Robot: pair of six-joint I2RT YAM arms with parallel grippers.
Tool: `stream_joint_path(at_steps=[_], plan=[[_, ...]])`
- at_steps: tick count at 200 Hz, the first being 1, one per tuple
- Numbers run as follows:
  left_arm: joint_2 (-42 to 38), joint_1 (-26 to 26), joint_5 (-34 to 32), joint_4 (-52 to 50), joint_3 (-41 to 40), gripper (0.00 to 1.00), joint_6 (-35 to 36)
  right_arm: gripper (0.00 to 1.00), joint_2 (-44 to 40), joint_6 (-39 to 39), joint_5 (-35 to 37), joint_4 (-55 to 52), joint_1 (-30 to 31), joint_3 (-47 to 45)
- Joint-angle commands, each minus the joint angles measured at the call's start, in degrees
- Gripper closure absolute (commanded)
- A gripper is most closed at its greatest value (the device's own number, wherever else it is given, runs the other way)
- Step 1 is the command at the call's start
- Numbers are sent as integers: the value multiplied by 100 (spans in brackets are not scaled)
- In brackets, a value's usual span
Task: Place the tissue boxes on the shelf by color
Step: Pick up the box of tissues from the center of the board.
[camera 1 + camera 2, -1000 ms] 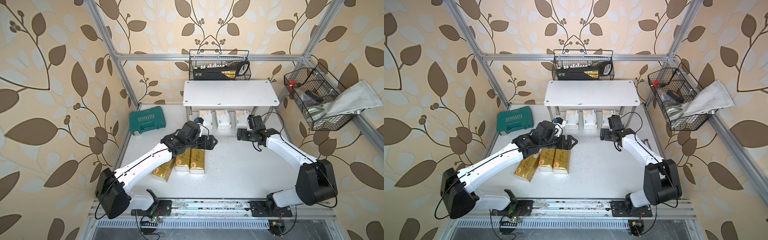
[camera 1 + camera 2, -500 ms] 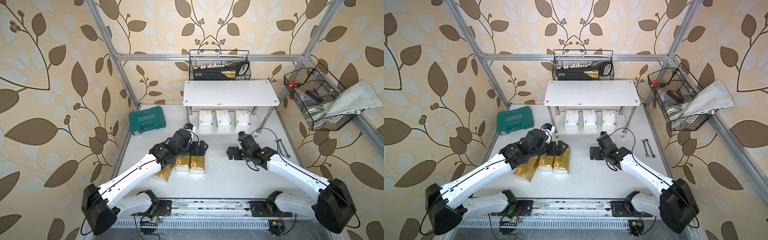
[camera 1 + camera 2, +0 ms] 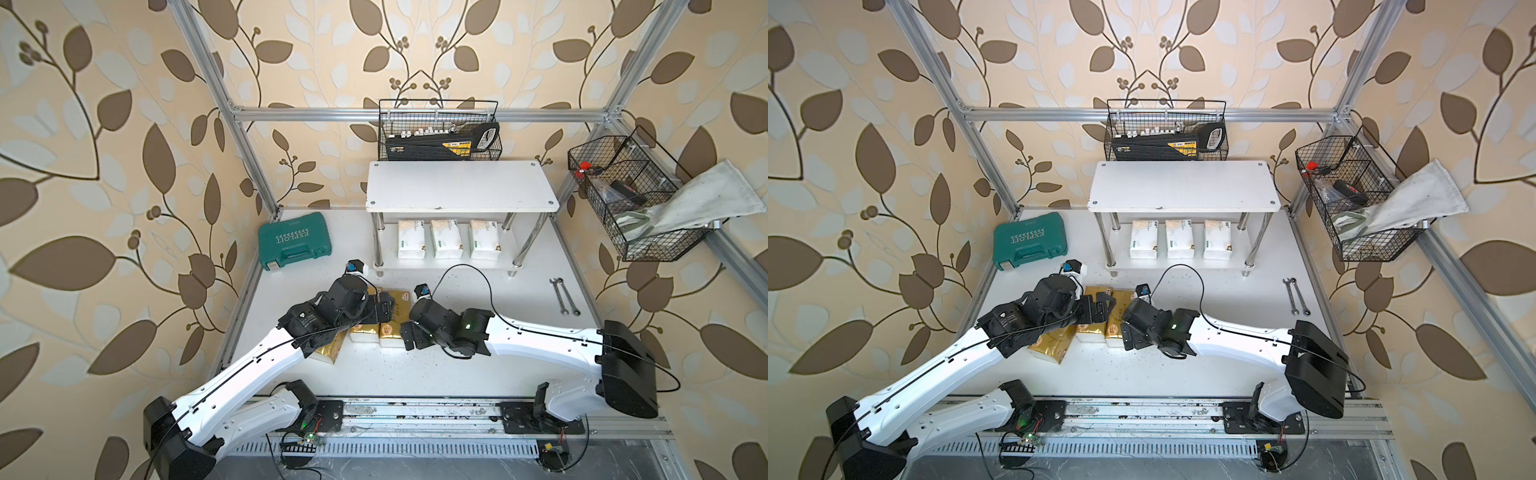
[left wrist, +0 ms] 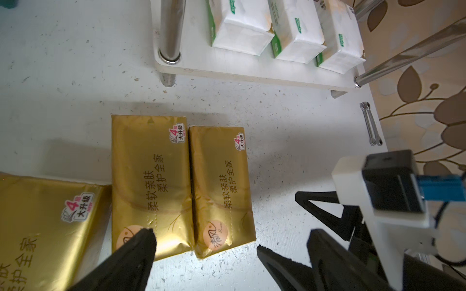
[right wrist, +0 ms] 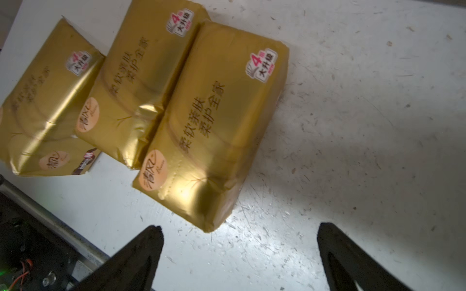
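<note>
In both top views three gold tissue packs are lying on the white tabletop at the centre of the frame, below the shelf. Two of them are sitting side by side and touching. The third pack is lying tilted at their lower left, partly under the left arm. Three white tissue packs with green print are standing in a row on the shelf's lower board.

The left hand is hovering over the gold packs with its fingers spread wide, gripping nothing. In the left wrist view one fingertip is showing over the middle pack and the other past the edge of the outer pack.

The right hand is hanging over bare tabletop just beside a corner of the outer pack, fingers wide apart and holding nothing.

A teal tool case is lying left of the shelf, and two wrenches are lying at centre right.
</note>
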Motion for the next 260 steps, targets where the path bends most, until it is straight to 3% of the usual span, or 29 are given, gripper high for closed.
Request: stream_joint_path(at_steps=[1,81,135,213,260], plan=[[-213,84,-354,-164,-13,1,-178,1,271,54,224,-57,53,308],[-707,118,-780,-568,29,1,-242,1,1349,-189,81,-139,238,1256],[-722,129,-677,-533,36,1,-225,1,1804,-210,234,-196,239,1275],[-718,129,-563,-386,-43,1,-260,1,1259,-64,738,-577,28,856],[-666,125,-466,-313,-56,1,-264,1,1108,-1,541,-495,21,812]])
